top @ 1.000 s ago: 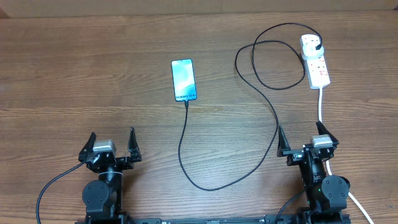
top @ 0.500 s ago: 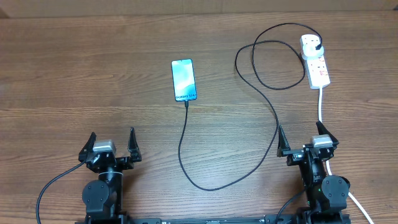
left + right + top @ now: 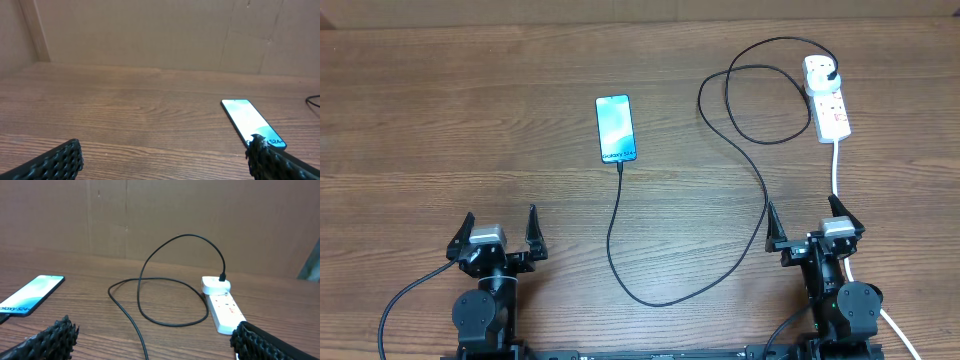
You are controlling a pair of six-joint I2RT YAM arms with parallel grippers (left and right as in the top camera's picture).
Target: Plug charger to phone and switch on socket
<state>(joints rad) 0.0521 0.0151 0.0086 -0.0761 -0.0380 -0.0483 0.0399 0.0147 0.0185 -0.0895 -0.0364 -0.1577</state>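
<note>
The phone (image 3: 616,128) lies flat mid-table with its blue screen lit, also visible as the phone (image 3: 252,123) and the phone (image 3: 31,294). The black charger cable (image 3: 665,297) runs from the phone's lower end, loops near the front, and curls back to a black plug on the white socket strip (image 3: 827,98); the socket (image 3: 223,305) shows red markings. The cable's tip touches the phone's bottom edge. My left gripper (image 3: 499,232) stands open near the front left, nothing between its fingers. My right gripper (image 3: 812,225) is open at the front right, beside the cable (image 3: 137,330).
The socket's thick white cord (image 3: 836,170) runs down the right side past my right arm. A brown cardboard wall (image 3: 150,35) stands behind the wooden table (image 3: 440,120).
</note>
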